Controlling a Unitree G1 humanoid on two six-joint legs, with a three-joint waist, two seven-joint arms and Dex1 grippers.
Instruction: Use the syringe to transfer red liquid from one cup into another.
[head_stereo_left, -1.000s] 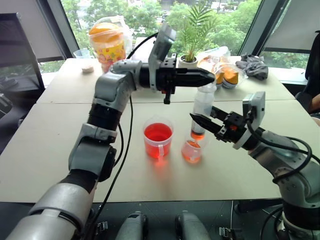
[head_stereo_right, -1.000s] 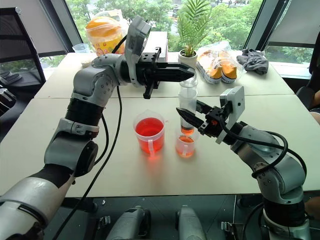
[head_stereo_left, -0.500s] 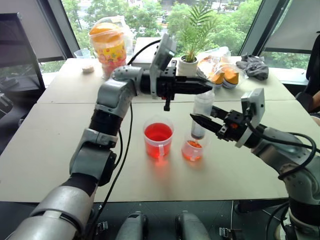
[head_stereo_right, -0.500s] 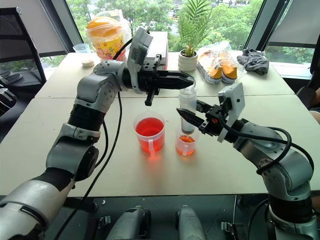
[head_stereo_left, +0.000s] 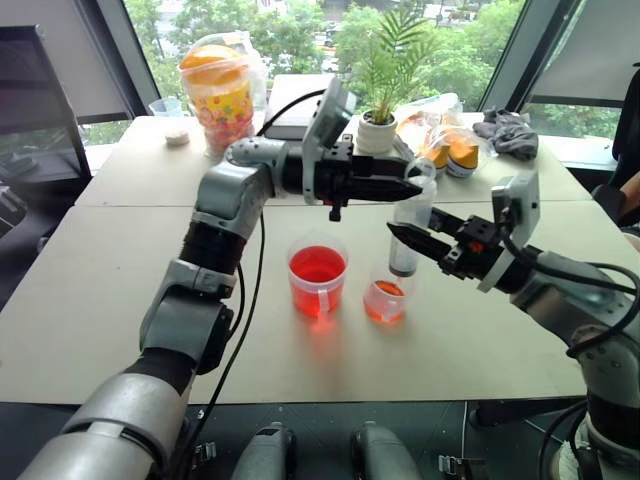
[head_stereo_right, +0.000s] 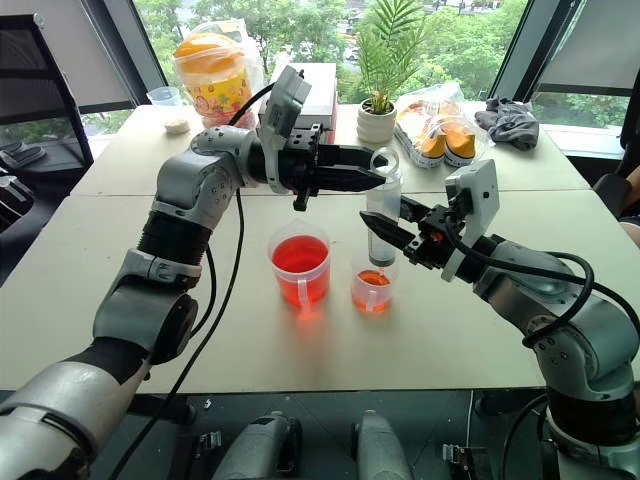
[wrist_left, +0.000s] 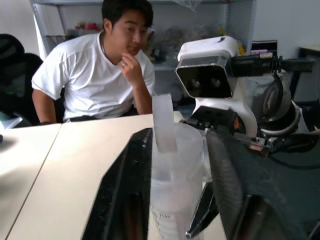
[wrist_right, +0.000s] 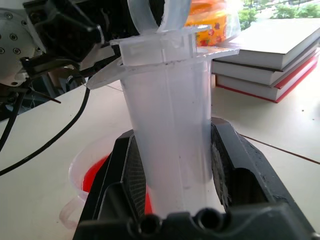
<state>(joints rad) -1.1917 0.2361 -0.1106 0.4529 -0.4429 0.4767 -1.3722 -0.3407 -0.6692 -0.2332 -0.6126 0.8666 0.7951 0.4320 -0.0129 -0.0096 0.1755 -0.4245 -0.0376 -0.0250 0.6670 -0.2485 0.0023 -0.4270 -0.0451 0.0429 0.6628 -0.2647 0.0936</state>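
Note:
My right gripper is shut on the syringe at mid-barrel and holds it upright, its orange-red tip dipping into the smaller clear cup. The barrel looks clear between the black fingers. My left gripper points level at the syringe's top and is open, one finger on each side of the barrel and the plunger's ring. To its left stands the larger handled cup with red liquid in it.
At the table's back stand a snack tub, a potted plant, bagged orange packs, a grey cloth and stacked books. A person sits at the table.
The left gripper's fingers, closed together above the syringe before, now stand apart around its top. The red at the foot of the barrel is gone. The right gripper has kept its grip.

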